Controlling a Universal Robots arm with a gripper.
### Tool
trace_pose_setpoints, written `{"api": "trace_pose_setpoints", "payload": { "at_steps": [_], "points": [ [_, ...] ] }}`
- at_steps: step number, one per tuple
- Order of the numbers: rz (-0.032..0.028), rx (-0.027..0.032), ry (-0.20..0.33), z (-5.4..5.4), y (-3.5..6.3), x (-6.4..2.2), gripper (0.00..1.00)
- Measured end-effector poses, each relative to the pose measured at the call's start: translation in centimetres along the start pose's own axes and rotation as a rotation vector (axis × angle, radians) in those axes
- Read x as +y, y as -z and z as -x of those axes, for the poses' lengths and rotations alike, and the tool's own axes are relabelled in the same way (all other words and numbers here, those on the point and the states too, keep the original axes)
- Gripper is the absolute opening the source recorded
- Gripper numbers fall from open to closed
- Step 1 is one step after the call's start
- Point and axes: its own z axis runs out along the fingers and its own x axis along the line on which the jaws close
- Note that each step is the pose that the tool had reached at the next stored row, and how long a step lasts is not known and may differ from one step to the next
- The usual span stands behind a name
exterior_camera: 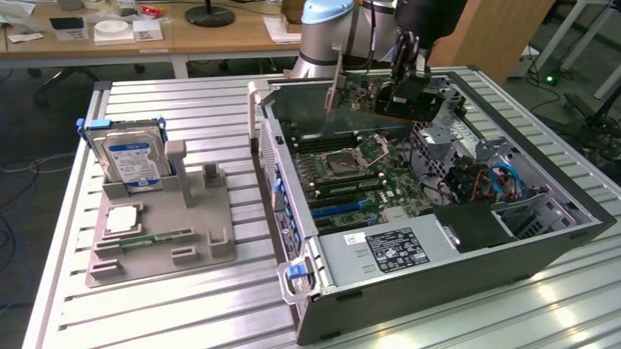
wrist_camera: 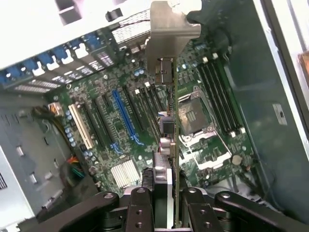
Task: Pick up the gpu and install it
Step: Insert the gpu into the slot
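- Exterior view: a slatted metal table (exterior_camera: 194, 313) is seen carrying an open case (exterior_camera: 437, 291), laid on its side, with a grey holder (exterior_camera: 165, 233) set beside it on the exterior view's left.
- The motherboard (exterior_camera: 359, 174) is exposed inside the case. Its slots and socket are seen in the wrist view.
- The arm (exterior_camera: 330, 29) is reached down over the far end of the case.
- A hard drive (exterior_camera: 134, 163) is stood upright in the holder.
- The gpu (exterior_camera: 361, 93) is held on edge above the motherboard, at the far end of the case, and is not seated in a slot. In the wrist view it (wrist_camera: 166, 53) is seen edge-on, with its bracket away from the fingers.
- The gripper (exterior_camera: 409, 73) is clamped on the gpu, and its fingers (wrist_camera: 140, 208) are pressed against both faces of the card.
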Motion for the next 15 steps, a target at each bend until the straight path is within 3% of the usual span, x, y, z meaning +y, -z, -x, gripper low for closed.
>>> {"api": "trace_pose_setpoints", "payload": {
  "at_steps": [8,12,15],
  "points": [
    [0.0046,0.0001,0.145,-0.02,-0.47,0.0,0.28],
    [-0.009,-0.0048,0.183,-0.03,-0.53,-0.01,0.28],
    [-0.0083,-0.0055,0.234,-0.04,-0.64,-0.01,0.28]
  ]
}}
